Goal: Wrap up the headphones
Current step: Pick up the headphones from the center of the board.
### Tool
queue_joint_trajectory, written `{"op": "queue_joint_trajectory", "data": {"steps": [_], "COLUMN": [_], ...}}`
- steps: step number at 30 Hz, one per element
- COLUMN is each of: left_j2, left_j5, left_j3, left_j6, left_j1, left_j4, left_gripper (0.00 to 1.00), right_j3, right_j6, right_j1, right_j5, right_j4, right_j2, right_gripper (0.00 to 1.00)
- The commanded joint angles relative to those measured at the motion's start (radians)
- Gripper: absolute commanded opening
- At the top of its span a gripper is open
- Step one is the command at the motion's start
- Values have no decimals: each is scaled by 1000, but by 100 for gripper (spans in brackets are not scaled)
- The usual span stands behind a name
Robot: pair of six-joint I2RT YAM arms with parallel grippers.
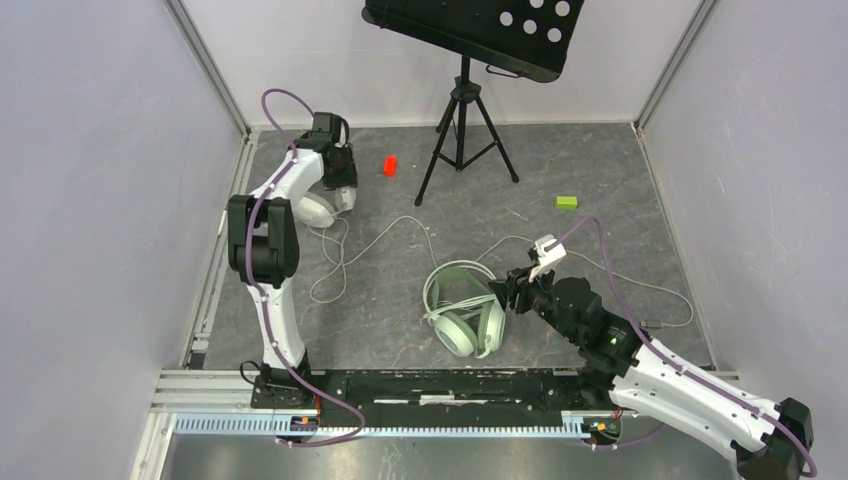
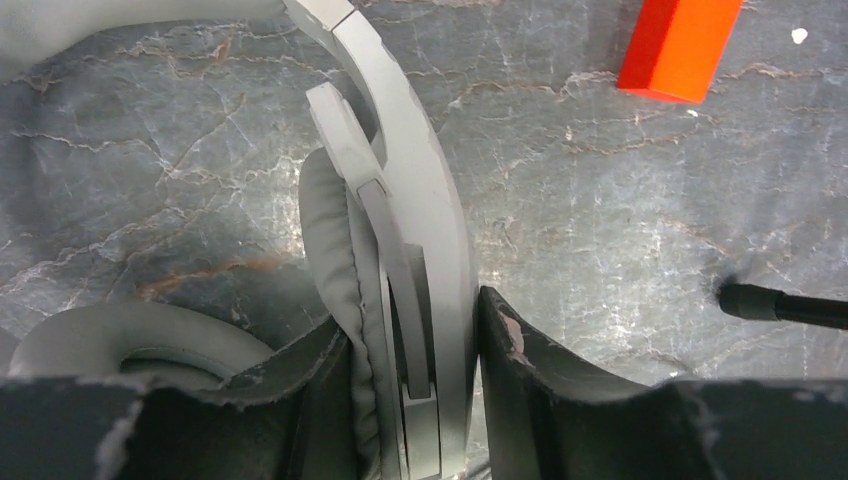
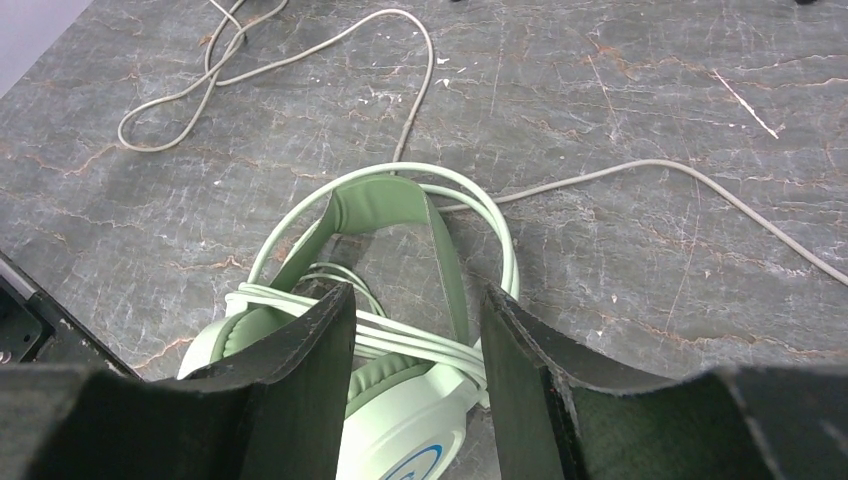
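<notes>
The white-grey headphones [image 1: 318, 210] lie at the back left, and their thin pale cable [image 1: 380, 235] loops loosely over the floor. My left gripper [image 1: 338, 195] reaches down onto them. In the left wrist view its jaws [image 2: 415, 330] press on both sides of the band and cushion [image 2: 420, 200]. The mint-green headphones [image 1: 462, 305] rest in the middle with cable wound round them. My right gripper [image 1: 508, 288] is at their right side. In the right wrist view one earcup and the wound cable [image 3: 420, 345] fill the gap between its fingers [image 3: 415, 300].
A red block [image 1: 390, 165] lies just right of the left gripper, and a green block [image 1: 567, 202] sits at the back right. A music stand's tripod [image 1: 463, 130] stands at the back centre. A pale cable [image 1: 620, 280] trails right. Walls close in on both sides.
</notes>
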Motion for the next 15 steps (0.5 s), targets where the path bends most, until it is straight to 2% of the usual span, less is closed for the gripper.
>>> {"op": "queue_joint_trajectory", "data": {"steps": [1, 8, 15], "left_j2": [-155, -444, -758], "left_j5": [44, 72, 71], "left_j3": [25, -104, -271], "left_j6": [31, 20, 17], "left_j1": [-5, -54, -220], "left_j4": [-3, 2, 29], "left_gripper": [29, 27, 28], "right_j3": [22, 35, 112], "right_j6": [21, 114, 162], "right_j1": [3, 3, 2], "right_j5": [-19, -14, 45], "right_j4": [48, 130, 229], "right_j2": [-1, 1, 48], "right_gripper": [54, 60, 69]}}
